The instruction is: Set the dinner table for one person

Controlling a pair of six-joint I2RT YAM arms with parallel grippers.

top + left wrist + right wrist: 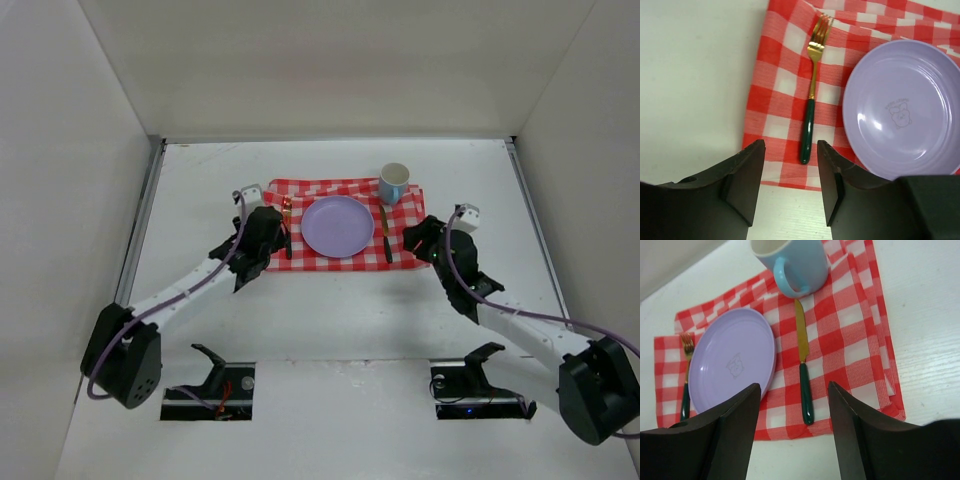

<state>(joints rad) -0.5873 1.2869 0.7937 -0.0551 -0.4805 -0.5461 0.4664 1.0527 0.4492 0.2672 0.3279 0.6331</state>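
Dinner table [330,320] with checked cloth [770,100]: my left gripper [790,150], fingers apart and empty, faces the fork [810,100], handle-end nearest, long axis running straight ahead; my right gripper [794,390], likewise apart, faces the knife [802,365]; both well clear.

1. Left arm [190,280]: white link tubes; bulky black shoulder joint; lilac cable [241,215] looped alongside.
2. Right arm [530,335]: same white-and-black build; same cable.
3. Small white camera box [248,192] at each wrist.
4. Left gripper [789,175], right gripper [794,425]: matte black; wedge-shaped fingers.
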